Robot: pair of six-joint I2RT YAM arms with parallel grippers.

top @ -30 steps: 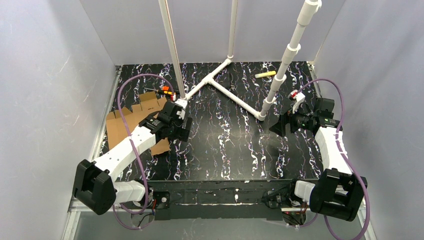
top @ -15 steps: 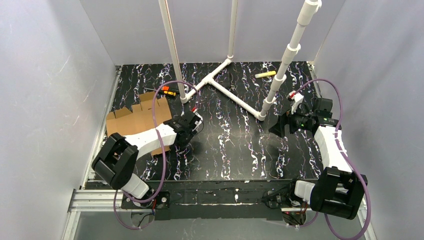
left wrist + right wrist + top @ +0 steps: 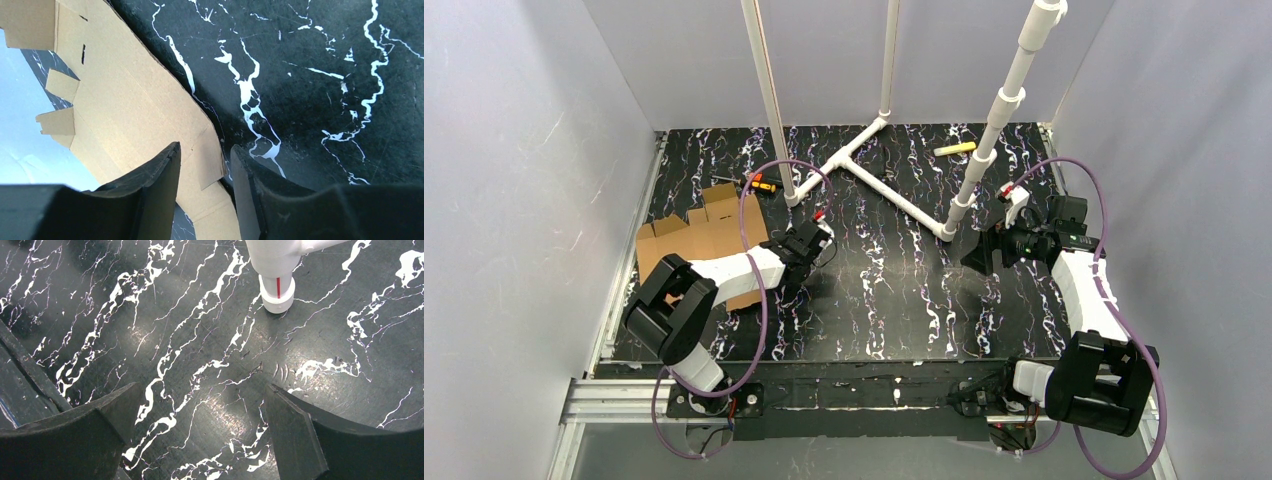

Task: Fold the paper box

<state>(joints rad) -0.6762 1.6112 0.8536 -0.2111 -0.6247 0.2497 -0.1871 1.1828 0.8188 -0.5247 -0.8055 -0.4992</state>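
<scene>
Surface: black marbled table (image 3: 894, 290) inside pale grey walls.
Paper box: the paper box (image 3: 125, 100) is a flat brown sheet on the table, spreading ahead and to the left of the left gripper (image 3: 205, 147); one edge tab shows in the gap between its fingers.
Left gripper: fingers narrowly apart, straddling that edge.
Right gripper: the right gripper (image 3: 202, 386) has its jaws spread wide and empty over the table.
Pipe: a white pipe foot (image 3: 276, 290) stands ahead of the right gripper.

Pipe frame (image 3: 894, 192) mid-table, paper box (image 3: 709, 235) flat left; bare tabletop (image 3: 894, 300) nearer.
</scene>
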